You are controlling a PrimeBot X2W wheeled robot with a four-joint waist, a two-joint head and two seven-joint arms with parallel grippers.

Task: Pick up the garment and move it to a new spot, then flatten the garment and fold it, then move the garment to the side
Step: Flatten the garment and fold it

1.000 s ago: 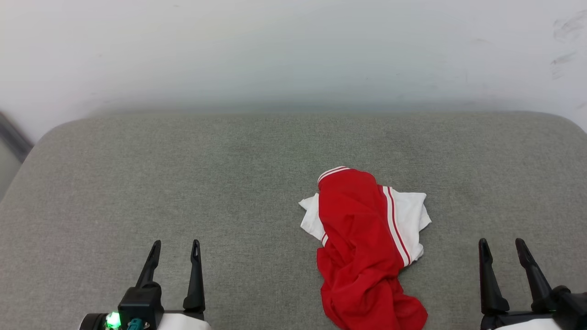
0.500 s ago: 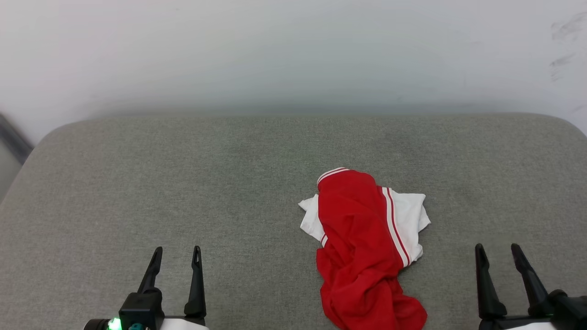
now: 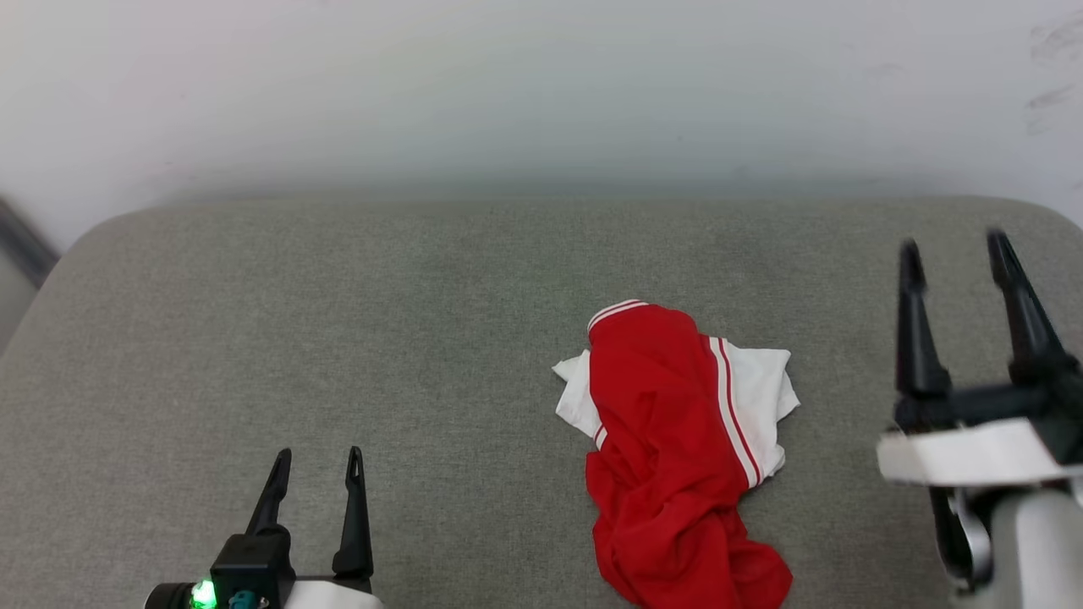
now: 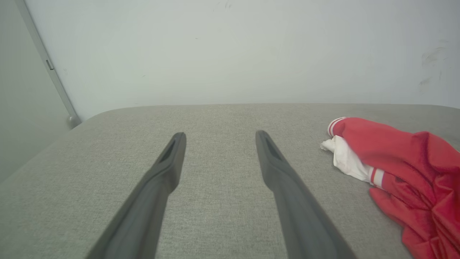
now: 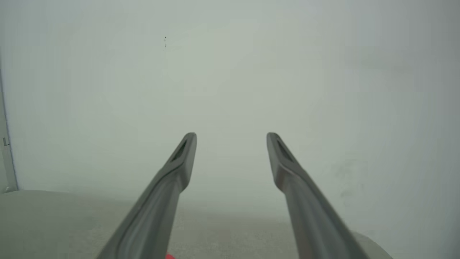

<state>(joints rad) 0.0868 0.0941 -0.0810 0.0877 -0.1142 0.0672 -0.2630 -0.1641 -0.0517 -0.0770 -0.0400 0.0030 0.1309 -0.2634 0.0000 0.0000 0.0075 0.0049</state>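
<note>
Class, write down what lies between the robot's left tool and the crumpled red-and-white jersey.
Only bare grey woven upholstery separates the left tool from the crumpled red-and-white jersey; the head view shows this stretch.

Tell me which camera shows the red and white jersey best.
The head view: nearly the whole crumpled jersey lies in frame on the grey cushion. The left wrist view cuts the jersey off at its right edge. The right wrist view catches a red sliver at the bottom edge.

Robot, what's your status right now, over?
Left end effector open, empty. Right end effector open, empty, right of garment. Garment crumpled on grey cushion, untouched. Nothing in the way.
</note>
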